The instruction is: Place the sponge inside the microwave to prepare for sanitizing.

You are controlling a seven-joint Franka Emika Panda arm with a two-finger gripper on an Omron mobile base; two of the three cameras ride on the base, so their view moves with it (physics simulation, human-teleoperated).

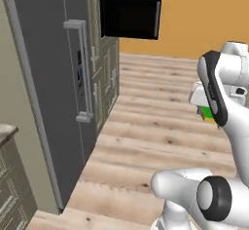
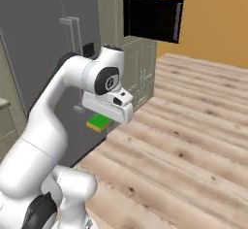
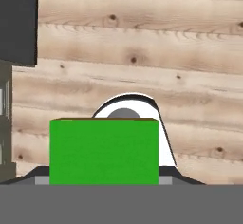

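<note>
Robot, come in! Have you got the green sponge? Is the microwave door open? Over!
Gripper shut on sponge, carried above the wood floor. Microwave door open, up ahead. Nothing in the way.

Showing as pale wooden planks with dark knots, matt: the floor [image 1: 160,126]. Looking flat, matt bright green with a yellow underside: the sponge [image 3: 104,152]. Gleaming glossy black: the microwave [image 1: 130,17] door. Appearing smooth dark grey with brushed-metal handles: the fridge [image 1: 53,78]. Shining as smooth white plastic: the arm [image 2: 53,121].

Pale wooden plank floor [image 1: 160,126] bearing the tall grey fridge [image 1: 53,87].
</note>
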